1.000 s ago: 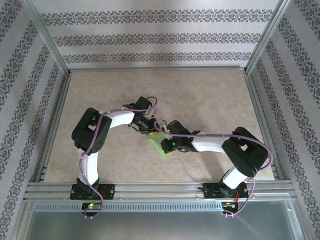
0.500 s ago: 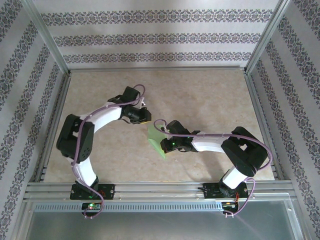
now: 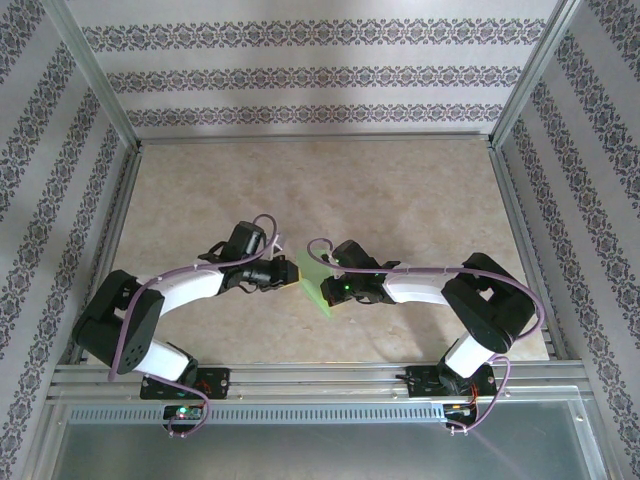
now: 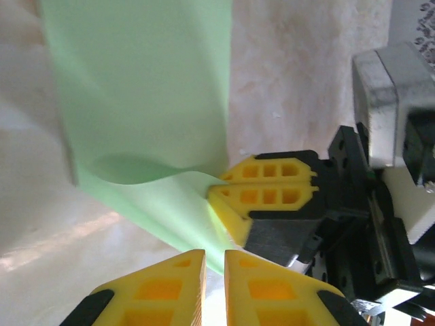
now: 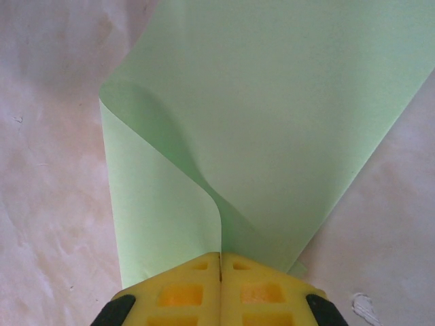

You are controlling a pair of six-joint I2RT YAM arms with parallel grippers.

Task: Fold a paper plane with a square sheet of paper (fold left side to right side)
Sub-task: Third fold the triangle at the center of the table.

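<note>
Right gripper [image 5: 221, 263] pressed together, pinching the curled-over square sheet of paper [image 5: 285, 102] (light green) at mid-table [image 3: 420, 190]. Left gripper [image 4: 215, 263] narrowly parted, just beside the sheet's edge.

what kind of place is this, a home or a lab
Probably a lab test cell, not a home: aluminium frame posts box in a marbled tabletop, with printed wallpaper panels as walls.

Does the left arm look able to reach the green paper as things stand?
Likely yes: the left end effector sits right at the folded green paper with nothing between them. The right end effector pinches the paper just alongside.
</note>
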